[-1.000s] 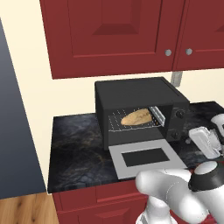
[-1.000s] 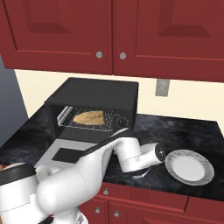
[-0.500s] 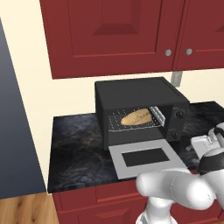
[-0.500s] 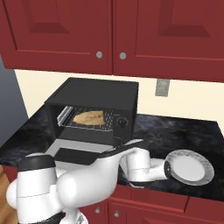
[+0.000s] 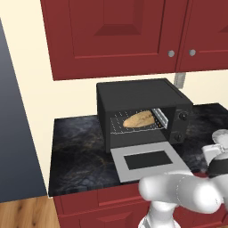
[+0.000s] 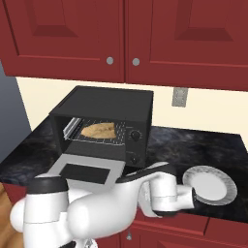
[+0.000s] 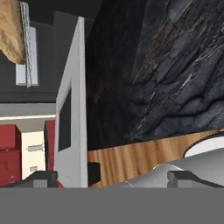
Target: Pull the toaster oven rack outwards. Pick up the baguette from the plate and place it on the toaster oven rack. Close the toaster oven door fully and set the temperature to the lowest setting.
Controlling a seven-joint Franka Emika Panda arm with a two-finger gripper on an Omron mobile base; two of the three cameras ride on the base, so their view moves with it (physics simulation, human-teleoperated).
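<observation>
Matte black toaster oven (image 5: 133,95), wire metal toaster oven rack (image 5: 119,126), crusty baguette (image 5: 139,119), glossy marbled stone counter (image 5: 80,151).

No lettering, label, brand or number can be read anywhere here. The toaster oven (image 5: 144,113) has a side panel with two round knobs (image 5: 182,116), and whatever marks ring them are too small and blurred to make out. The wall outlet plate (image 6: 179,97) is blank too.
</observation>
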